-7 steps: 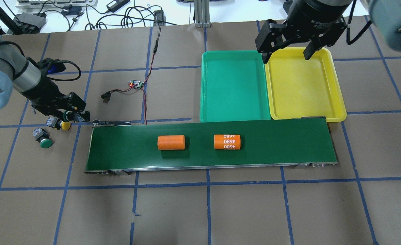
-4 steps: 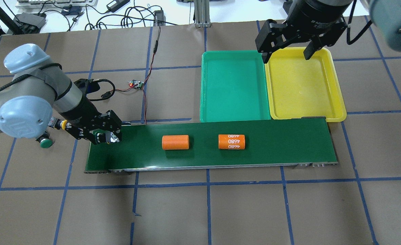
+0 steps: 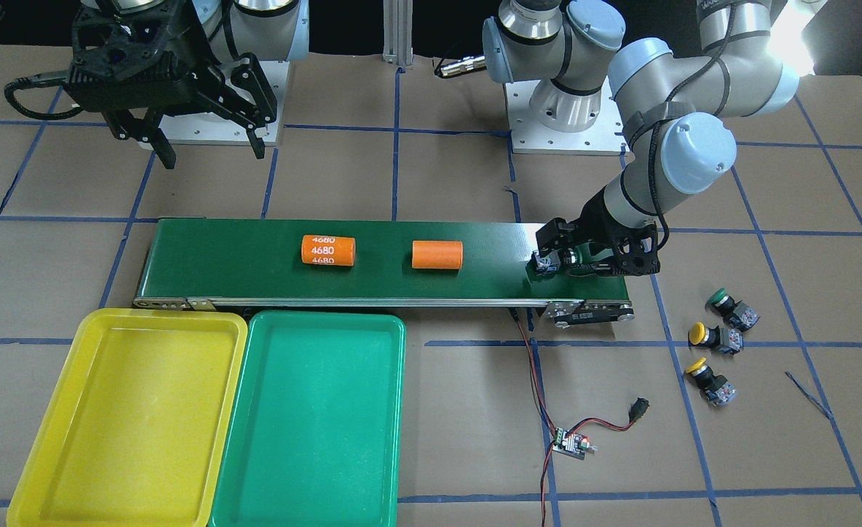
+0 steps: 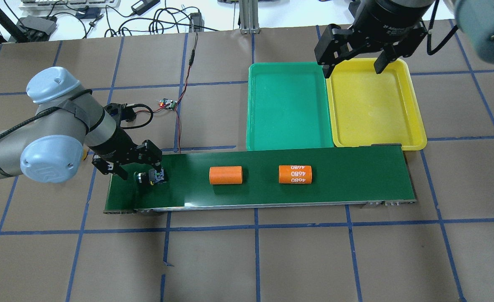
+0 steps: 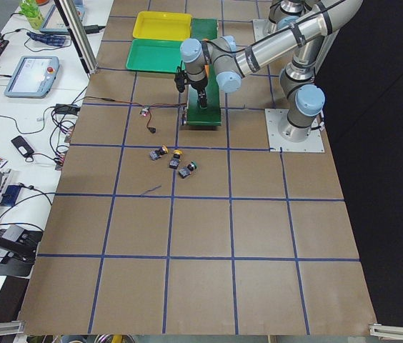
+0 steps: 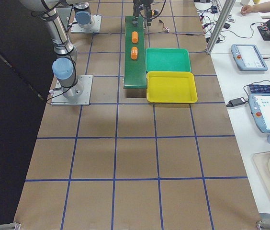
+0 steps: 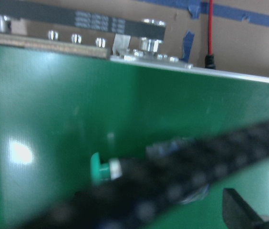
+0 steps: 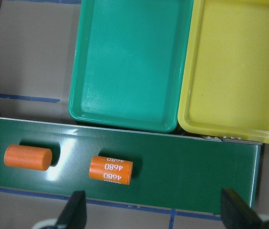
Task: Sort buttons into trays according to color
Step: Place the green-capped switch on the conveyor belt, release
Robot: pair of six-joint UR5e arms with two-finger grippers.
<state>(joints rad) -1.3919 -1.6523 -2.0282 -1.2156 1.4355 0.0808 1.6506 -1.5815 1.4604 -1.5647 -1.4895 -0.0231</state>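
One yellow tray [image 4: 373, 105] abuts teal tray [image 4: 289, 105]; green button [image 4: 146, 178] on belt [image 4: 347, 180].

Silver arms [image 4: 98, 128], pale blue joint caps [image 4: 50, 161], black left claw [image 4: 143, 176], black right claw [image 4: 352, 71]

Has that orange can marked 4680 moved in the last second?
Yes. In the overhead view the orange can marked 4680 has shifted right along the green belt, judged against the teal tray beside it, toward the yellow tray.
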